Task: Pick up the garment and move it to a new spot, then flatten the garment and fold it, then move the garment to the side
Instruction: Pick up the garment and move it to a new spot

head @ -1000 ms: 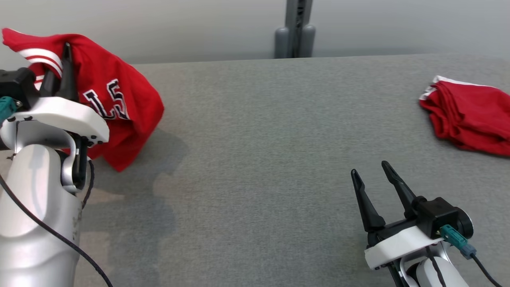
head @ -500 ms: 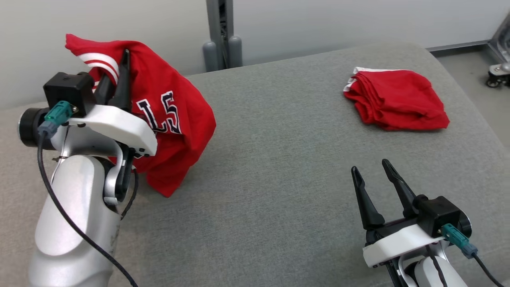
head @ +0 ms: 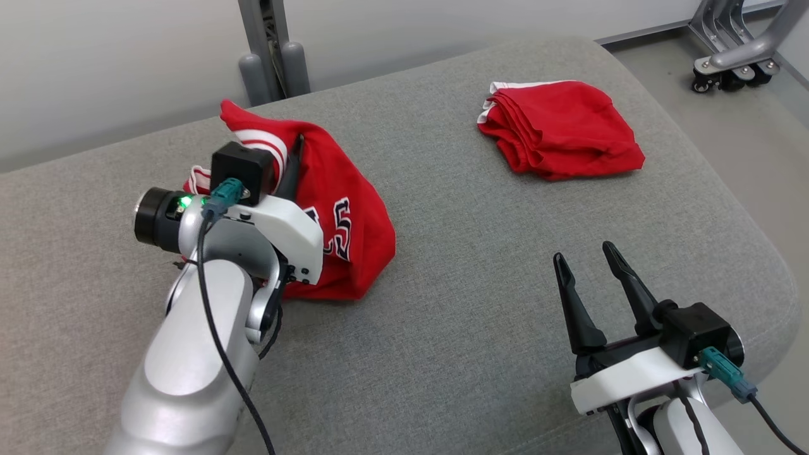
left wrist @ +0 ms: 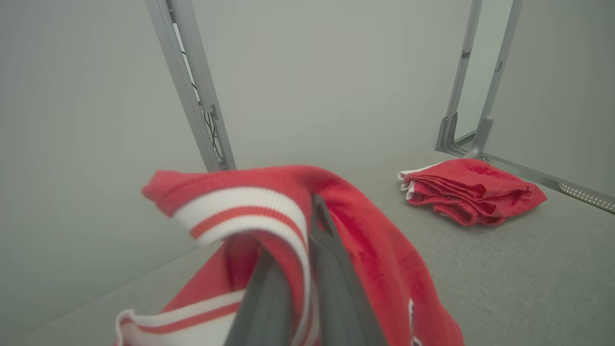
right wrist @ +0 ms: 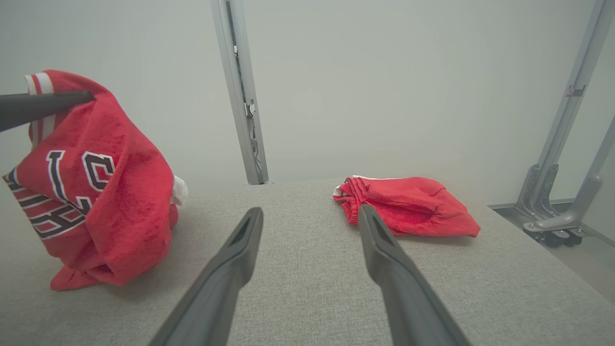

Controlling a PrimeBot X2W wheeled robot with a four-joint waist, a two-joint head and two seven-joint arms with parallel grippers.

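Head view, nearest first: the right gripper point(head: 583, 249) hovers over the near right part of the grey padded surface point(head: 474, 341), its two dark fingers spread wide with nothing between them. In the right wrist view the same fingers point(right wrist: 384, 250) frame bare fabric.

To the left, the pale left arm point(head: 189, 354) reaches up the view, and the left gripper point(head: 296, 155) is clamped tight on the red jersey point(head: 357, 221), pinching it at a white-and-red striped trim band. The left wrist view shows that band draped over the closed fingers point(left wrist: 331, 274). The jersey hangs bunched from this grip at the left middle of the surface. Its dark, white-edged lettering faces right, and its lower folds rest on the padding.

Well apart from it, at the far right of the surface, a folded red garment point(head: 562, 126) with white edging lies flat.

Beyond the far edge a metal post point(head: 262, 38) stands against the pale wall point(head: 126, 63), and a wheeled frame foot point(head: 727, 60) sits on the floor at the far right.
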